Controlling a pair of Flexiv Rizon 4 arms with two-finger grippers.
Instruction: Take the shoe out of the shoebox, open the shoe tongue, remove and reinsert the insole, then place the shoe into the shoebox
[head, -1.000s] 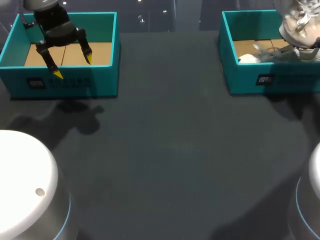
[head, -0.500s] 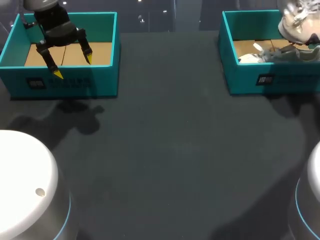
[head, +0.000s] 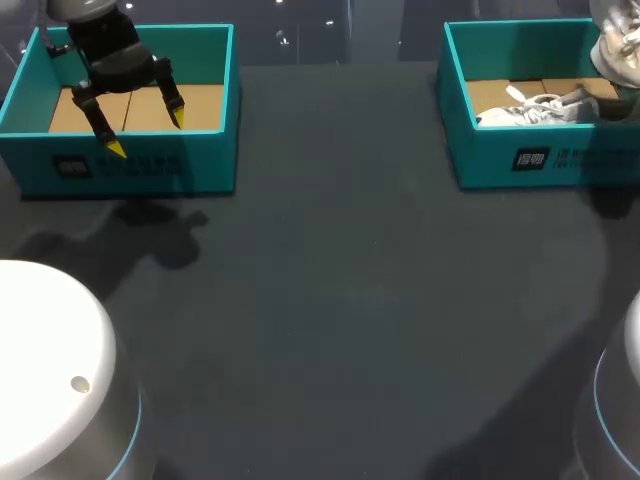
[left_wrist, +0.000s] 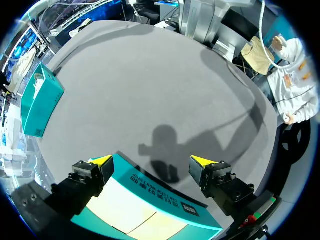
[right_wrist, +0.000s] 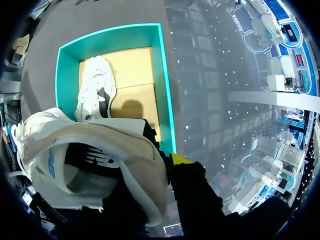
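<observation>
1. Shoe (head: 618, 40): pale cream-white trainer, held in the air over the right end of the right shoebox, near the table's far right corner. In the right wrist view its opening faces the camera, showing a dark lining.
2. Right claw (right_wrist: 167, 152): pinching the shoe at the collar. One yellow tip shows outside the collar; the other finger is hidden by the shoe.
3. Right shoebox (head: 560, 160): teal, lidless, with a brown cardboard floor, standing at the table's far right corner.
4. Second shoe (head: 535, 108): white with dark side markings, lying on the floor of the right shoebox against its front wall, laces visible.
5. Left shoebox (head: 130, 165): teal, lidless, with a brown cardboard floor, standing at the table's far left corner, well apart from the right shoebox.
6. Left claw (head: 146, 134): hanging over the left shoebox above its front wall, with its fingers spread wide and nothing between them. Both yellow tips show in the left wrist view, clear of the box.
7. Table (head: 350, 300): dark grey surface, carrying both shoeboxes along its far edge.
</observation>
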